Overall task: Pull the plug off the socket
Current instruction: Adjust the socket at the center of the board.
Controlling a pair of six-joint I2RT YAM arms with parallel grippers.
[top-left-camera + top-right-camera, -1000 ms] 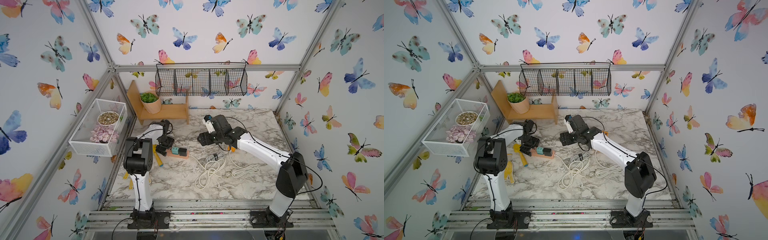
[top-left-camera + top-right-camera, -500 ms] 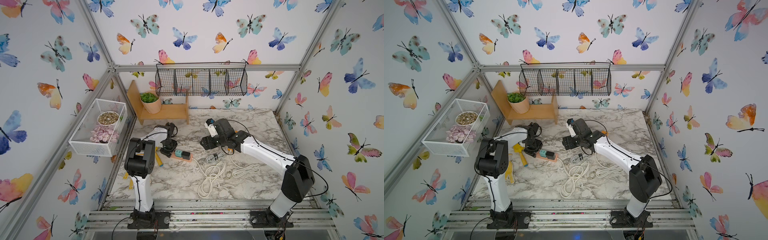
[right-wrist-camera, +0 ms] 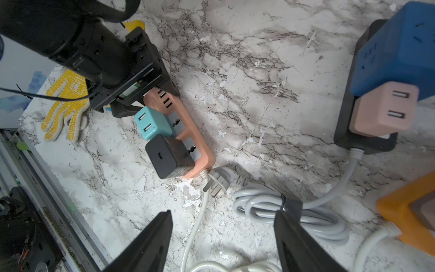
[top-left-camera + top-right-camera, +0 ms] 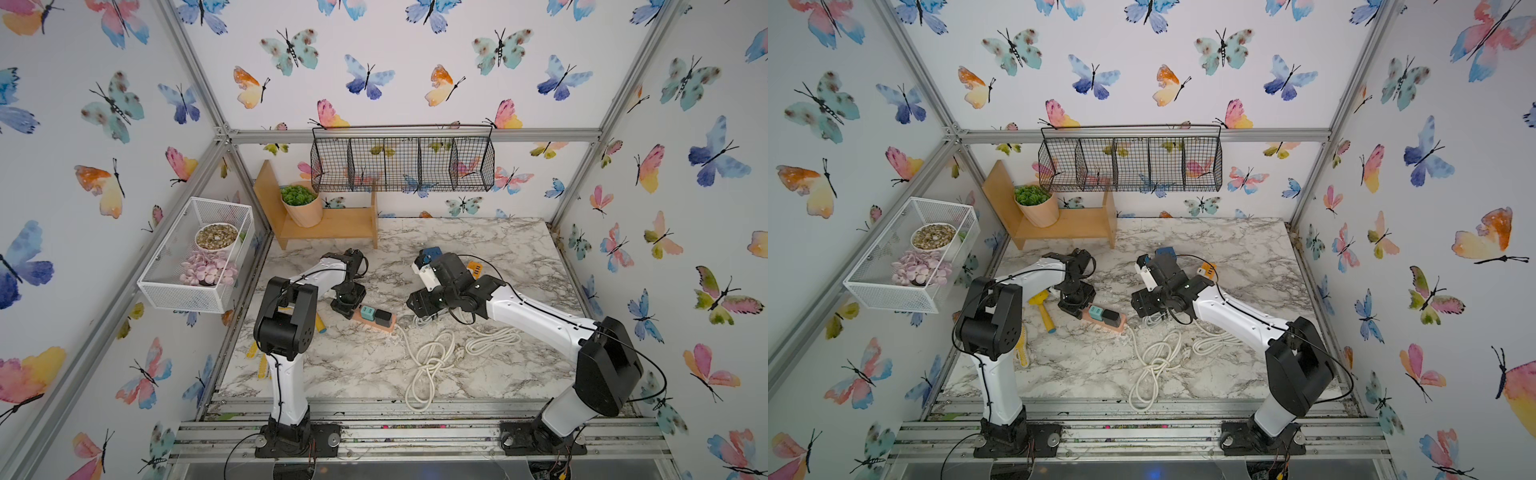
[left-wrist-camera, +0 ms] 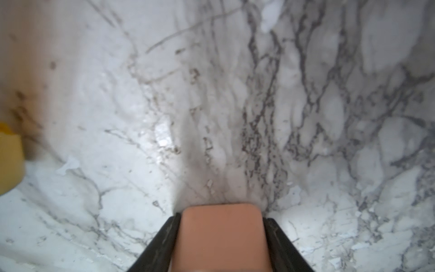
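The socket strip (image 3: 206, 156) between the black fingers (image 5: 160, 245) of the left end effector (image 5: 221, 235) was salmon pink. Just beside that end effector, it carried a teal plug (image 3: 153, 123) and a black plug (image 3: 167, 156). The tabletop (image 3: 259, 70) was white marble veined in grey. Near the left end effector lay a cream glove (image 3: 66, 103) dotted yellow. Beyond the right end effector (image 3: 223, 219) were a grey cable (image 3: 294, 212), a blue cube socket (image 3: 395, 51), a pale pink adapter (image 3: 383, 110) and an orange block (image 3: 395, 216).

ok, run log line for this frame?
phase: pre-pull | left gripper: shut on pink power strip end | right gripper: open, over gray cord, holding nothing | teal adapter, black adapter: both plugged in
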